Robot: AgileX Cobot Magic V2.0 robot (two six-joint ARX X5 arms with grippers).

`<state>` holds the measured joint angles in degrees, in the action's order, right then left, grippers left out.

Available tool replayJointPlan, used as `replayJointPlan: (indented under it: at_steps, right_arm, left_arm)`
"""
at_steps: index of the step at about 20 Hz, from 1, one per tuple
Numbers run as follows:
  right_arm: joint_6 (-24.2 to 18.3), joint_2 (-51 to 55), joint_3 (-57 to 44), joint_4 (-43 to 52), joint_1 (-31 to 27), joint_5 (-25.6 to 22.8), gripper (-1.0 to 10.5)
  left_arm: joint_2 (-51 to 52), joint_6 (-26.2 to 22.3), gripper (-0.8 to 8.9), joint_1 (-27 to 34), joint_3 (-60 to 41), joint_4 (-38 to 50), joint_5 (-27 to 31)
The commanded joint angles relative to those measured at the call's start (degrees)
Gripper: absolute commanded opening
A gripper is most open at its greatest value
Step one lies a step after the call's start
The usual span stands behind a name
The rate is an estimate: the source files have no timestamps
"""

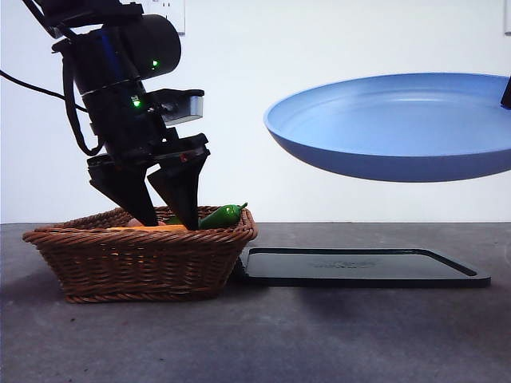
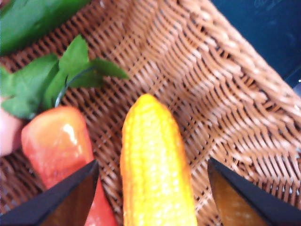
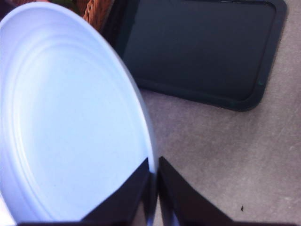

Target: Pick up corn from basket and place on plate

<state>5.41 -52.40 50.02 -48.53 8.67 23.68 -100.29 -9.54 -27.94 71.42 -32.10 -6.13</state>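
Note:
The corn (image 2: 157, 169), a glossy orange-yellow cob, lies on the floor of the brown wicker basket (image 2: 225, 94). My left gripper (image 2: 153, 197) is open and lowered into the basket (image 1: 140, 259), one jaw on each side of the cob, not touching it. In the front view this gripper (image 1: 165, 219) dips just below the braided rim. My right gripper (image 3: 154, 183) is shut on the rim of the light-blue plate (image 3: 70, 117). It holds the plate (image 1: 399, 120) tilted in the air, high above the table at the right.
An orange-red vegetable with green leaves (image 2: 61, 146) lies close beside the corn, by one jaw. A green pepper (image 1: 222, 215) rests at the basket's side. A flat black tray (image 1: 359, 267) sits on the grey table right of the basket, under the plate.

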Motion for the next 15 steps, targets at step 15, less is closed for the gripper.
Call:
replayJointPlan:
  at_steps: [15]
  right_arm:
    - [0.6, -0.3, 1.4, 2.3, 0.1, 0.3, 0.0]
  left_arm:
    - [-6.0, 0.2, 2.28, -2.4, 1.4, -1.3, 0.0]
